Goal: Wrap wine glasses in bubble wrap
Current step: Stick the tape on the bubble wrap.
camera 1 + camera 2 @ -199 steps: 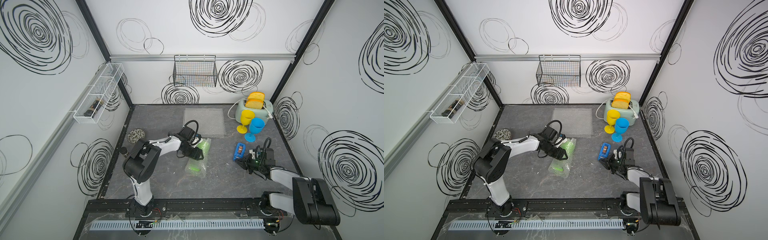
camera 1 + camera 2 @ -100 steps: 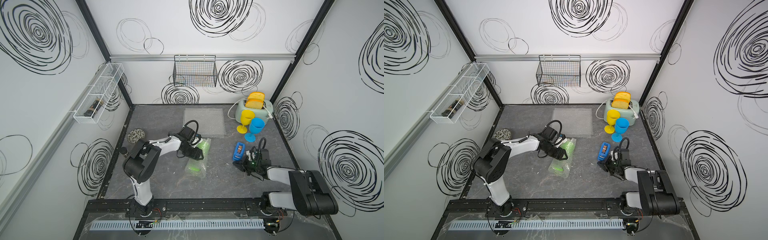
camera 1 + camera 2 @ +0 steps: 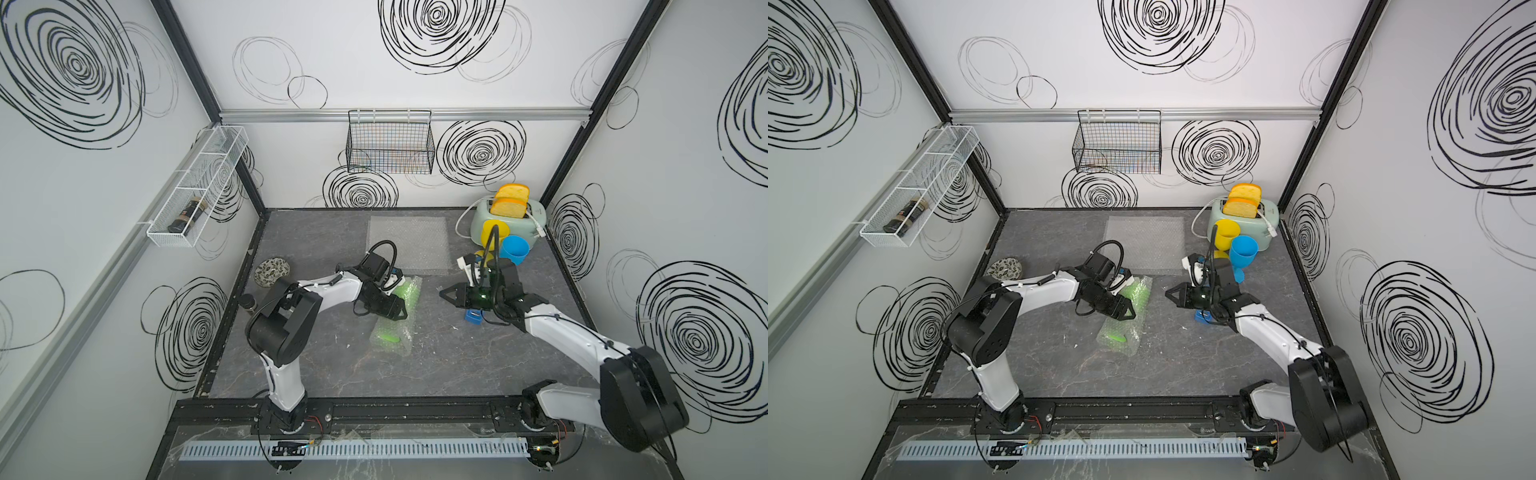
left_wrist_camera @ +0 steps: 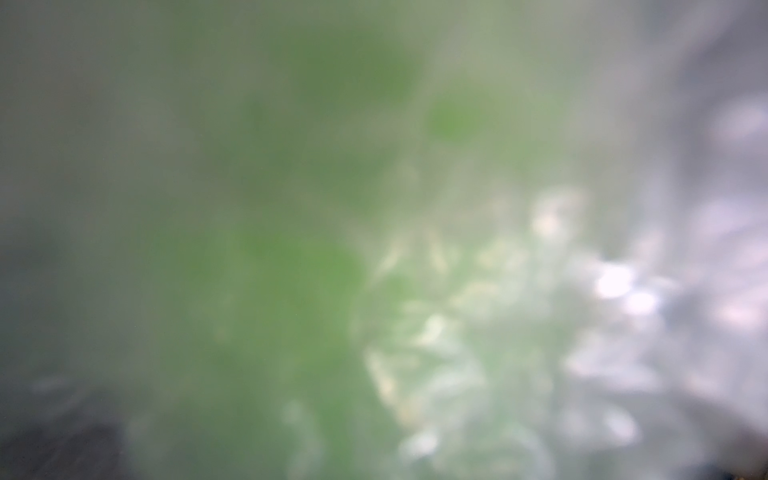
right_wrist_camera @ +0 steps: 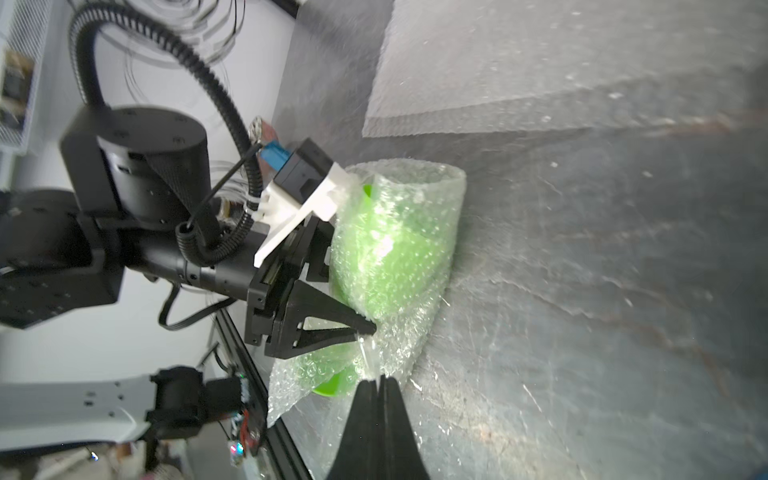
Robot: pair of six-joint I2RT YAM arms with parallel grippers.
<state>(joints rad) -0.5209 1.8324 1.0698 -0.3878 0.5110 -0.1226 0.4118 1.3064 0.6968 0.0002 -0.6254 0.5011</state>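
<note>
Treat the step in hand as sealing the first wrap: the green goblet (image 5: pixel 390 249) lies on its side on the tabletop (image 3: pixel 436 361), rolled in bubble wrap (image 5: pixel 419 328), while the yellow goblet (image 3: pixel 500 228) and blue goblet (image 3: pixel 514 248) stand bare by the toaster (image 3: pixel 478 220). The left hand (image 3: pixel 395 311) is spread wide across the bundle and appears to clamp it; its arm reaches low over the tabletop. The right hand (image 5: pixel 376 384) is pressed together, pinching what looks like a thin clear strip (image 5: pixel 368 359), probably tape; its arm extends level, the hand aimed at the bundle, short of it. Next, you need to lay the strip over the loose wrap edge and press it down before the left hand releases
</note>
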